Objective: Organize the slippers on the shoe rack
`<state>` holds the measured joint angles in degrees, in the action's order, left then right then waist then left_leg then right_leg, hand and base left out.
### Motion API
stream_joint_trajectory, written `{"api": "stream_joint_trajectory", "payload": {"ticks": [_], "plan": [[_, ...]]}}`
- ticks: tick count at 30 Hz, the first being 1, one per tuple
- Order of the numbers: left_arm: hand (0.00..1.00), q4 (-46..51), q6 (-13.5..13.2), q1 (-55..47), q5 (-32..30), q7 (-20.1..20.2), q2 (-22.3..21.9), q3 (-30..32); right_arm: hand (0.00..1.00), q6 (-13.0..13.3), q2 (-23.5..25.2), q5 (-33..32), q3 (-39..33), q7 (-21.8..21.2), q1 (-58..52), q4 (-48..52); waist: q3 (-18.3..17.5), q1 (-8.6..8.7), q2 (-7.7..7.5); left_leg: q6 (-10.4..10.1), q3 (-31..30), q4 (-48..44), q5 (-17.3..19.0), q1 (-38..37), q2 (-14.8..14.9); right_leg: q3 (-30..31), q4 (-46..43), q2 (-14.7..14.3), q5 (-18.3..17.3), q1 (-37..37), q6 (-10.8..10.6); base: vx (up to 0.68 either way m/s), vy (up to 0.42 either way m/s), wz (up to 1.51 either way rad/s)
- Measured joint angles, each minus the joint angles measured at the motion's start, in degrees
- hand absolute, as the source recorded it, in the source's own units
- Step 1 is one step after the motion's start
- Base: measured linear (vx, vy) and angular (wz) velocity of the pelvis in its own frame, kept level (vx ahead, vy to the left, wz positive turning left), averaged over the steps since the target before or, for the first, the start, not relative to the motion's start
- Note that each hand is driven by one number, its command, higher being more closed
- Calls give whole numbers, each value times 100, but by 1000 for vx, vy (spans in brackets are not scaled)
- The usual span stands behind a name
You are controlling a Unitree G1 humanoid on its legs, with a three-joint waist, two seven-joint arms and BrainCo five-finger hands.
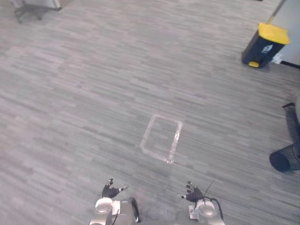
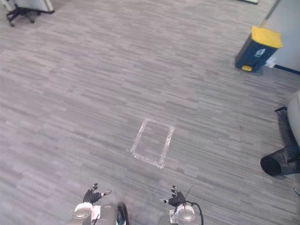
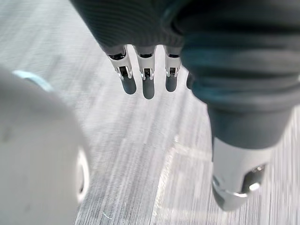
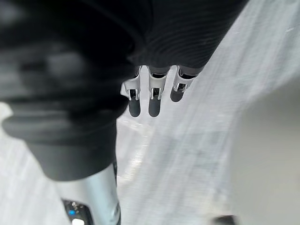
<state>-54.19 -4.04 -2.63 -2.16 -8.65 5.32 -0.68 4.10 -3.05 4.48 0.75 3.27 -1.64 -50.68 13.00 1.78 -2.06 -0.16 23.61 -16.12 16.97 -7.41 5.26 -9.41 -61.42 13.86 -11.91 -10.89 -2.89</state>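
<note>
In the left eye view I see a grey floor (image 1: 84, 93) with a tape square (image 1: 157, 155) on it. My left hand (image 1: 111, 190) hangs on the near side of the tape, a little to its left. My right hand (image 1: 193, 193) hangs on the near side too, a little to its right. Both hands are above the floor with the fingers spread wide, and they hold nothing. A dark bin (image 1: 265, 45) with a yellow lid stands far beyond the tape, to its right. A black round thing (image 1: 285, 159) lies to the right of the tape, well apart from it; what it is I cannot tell.

In the right eye view a chair (image 2: 18, 11) on wheels stands far beyond the tape, to its left.

In the left wrist view the fingers (image 3: 147, 86) of the left hand are straight and apart from the thumb (image 3: 239, 178), with the floor and a piece of the tape past them.

In the right wrist view the fingers (image 4: 153, 101) of the right hand are straight as well, with the floor and a piece of the tape past them.

Where the slippers and the rack are, I cannot tell.
</note>
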Motion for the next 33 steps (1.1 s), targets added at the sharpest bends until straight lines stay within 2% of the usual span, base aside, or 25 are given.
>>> {"api": "stream_joint_trajectory", "payload": {"ticks": [2,3,4,5,6,7,8,9,10,11,13,14,15,16,17,19,20,21,22,23,26,27,30,32,33], "plan": [[0,-3,-2,2,-5,7,8,-59,0,14,-52,2,-4,10,45,9,8,116,46,-66,73,339,-39,-412,97,-518,591,-163,-342,-401,231,524,15,-14],[0,-11,-1,23,-8,8,0,-60,0,38,-55,-14,-29,10,61,56,15,196,56,-67,115,485,-39,-615,164,-744,1468,-354,-394,-719,309,574,-73,2],[0,-46,0,74,-17,10,-13,-71,0,63,-55,-12,-36,11,71,124,25,237,73,-76,176,597,-37,-785,209,-898,2571,-528,-180,-872,342,481,-93,4],[0,-54,0,89,-34,11,-13,-90,0,60,-57,-6,-35,14,72,142,24,235,71,-95,212,649,-47,-861,216,-933,3118,-599,55,-877,334,500,-130,4],[0,-60,-5,89,-91,15,26,-105,0,47,-31,-17,-21,9,40,95,12,244,-53,-396,296,805,-66,-1144,22,-1059,4540,-675,1520,-693,682,529,-114,-28],[0,-162,7,126,-123,10,-183,-98,0,47,-154,1,-37,22,215,-5,26,217,287,-591,333,853,-73,-1309,261,-1136,4567,-941,1668,-593,990,512,-80,-34],[0,-168,-5,147,-130,28,-203,-102,0,31,-155,7,-28,20,240,-8,16,218,320,-605,320,841,-134,-1283,263,-1126,4557,-957,1595,-615,1014,469,-53,-45],[0,-157,-15,227,-171,35,-268,-104,0,12,-177,13,-42,20,305,-48,57,214,397,-480,248,944,-264,-1283,218,-1057,4417,-974,1436,-671,989,326,-47,-24],[0,-161,-50,299,-232,50,-310,-116,0,-7,-187,1,-122,13,311,-25,65,251,446,-486,267,1058,-585,-1367,155,-988,4141,-979,1167,-752,978,399,-106,-20],[0,-165,-47,325,-237,62,-315,-120,0,-7,-210,1,-137,15,314,-25,61,321,461,-653,225,859,-698,-1375,241,-995,3994,-1005,980,-716,974,361,-144,-14],[0,-167,-46,335,-239,114,-346,-137,0,-16,-200,0,-174,14,271,-21,64,353,470,-746,20,-494,-760,-1024,600,-1005,4050,-1093,648,-409,826,375,-165,-13],[0,-165,-38,346,-241,119,-379,-127,0,-31,-200,-1,-200,15,224,-20,67,358,519,-919,-68,-1694,-1180,-644,982,-985,4228,-1258,570,-71,834,359,-115,-33],[0,-156,-33,257,-244,129,-441,-100,0,-42,-191,-7,-213,16,132,10,34,346,610,-815,-60,-2592,-1696,-365,1342,-860,4505,-1450,529,257,888,382,-64,-59],[0,-154,-28,116,-249,139,-475,-95,0,-52,-217,-11,-242,21,81,3,17,312,654,-713,80,-3660,-1477,24,1713,-691,4780,-1653,477,610,970,533,-6,-73],[0,-150,-21,82,-249,141,-453,-86,0,-78,-201,-20,-247,26,82,-72,19,287,646,-543,226,-4164,-983,368,1827,-512,4953,-1678,455,902,1008,375,29,-59],[0,-103,-18,64,-246,144,-422,-75,0,-92,-169,-17,-249,30,78,-109,62,286,531,-498,292,-4192,-612,742,1771,-356,5149,-1671,453,1160,1006,296,44,-48],[0,25,-28,88,-244,146,-396,-56,0,-129,-171,-18,-261,29,80,-226,83,203,460,-424,109,-3274,-225,1187,1435,-48,5286,-1618,424,1447,940,298,66,-60],[0,44,-34,88,-241,146,-395,-49,0,-132,-171,-18,-265,29,77,-241,86,178,453,-453,13,-2995,-203,1238,1336,21,5293,-1598,411,1475,920,283,127,-93],[0,106,-49,90,-237,137,-389,-44,0,-139,-169,-16,-281,30,71,-281,87,85,447,-505,-440,-2047,-185,1358,964,217,5279,-1531,371,1532,857,337,232,-136],[0,129,-54,76,-229,120,-376,-31,0,-139,-171,-16,-283,45,74,-308,91,31,440,-612,-1558,-504,-330,1467,378,710,5262,-1443,236,1617,729,284,210,-144],[0,86,-56,67,-227,109,-379,-28,0,-132,-209,-22,-282,120,39,-315,53,10,506,-710,-2477,268,-738,1548,204,1304,5148,-1448,77,1673,446,309,247,-146],[0,-6,-53,47,-221,109,-394,-51,0,-130,-223,-16,-275,163,14,-309,-50,6,641,-683,-2479,127,-1344,1487,276,1624,4961,-1513,-92,1685,252,384,310,-147],[0,-152,-38,119,-222,111,-154,-121,0,-123,28,-14,-280,178,-124,-283,-266,57,170,-443,-1906,-210,-927,1420,9,1624,4824,-1066,-245,1624,1,354,261,-89],[0,-273,-2,208,-224,114,-129,-221,0,-125,64,-17,-289,175,-115,-286,-257,35,57,-285,-1563,-249,-634,1209,-36,1703,4238,-963,-245,1416,-14,296,268,-78],[0,-274,-2,195,-226,113,-128,-272,0,-122,66,-15,-287,170,-111,-286,-212,-12,128,-223,-1290,-99,-567,927,-40,1675,3578,-928,-210,1156,-77,219,264,-104]]}}
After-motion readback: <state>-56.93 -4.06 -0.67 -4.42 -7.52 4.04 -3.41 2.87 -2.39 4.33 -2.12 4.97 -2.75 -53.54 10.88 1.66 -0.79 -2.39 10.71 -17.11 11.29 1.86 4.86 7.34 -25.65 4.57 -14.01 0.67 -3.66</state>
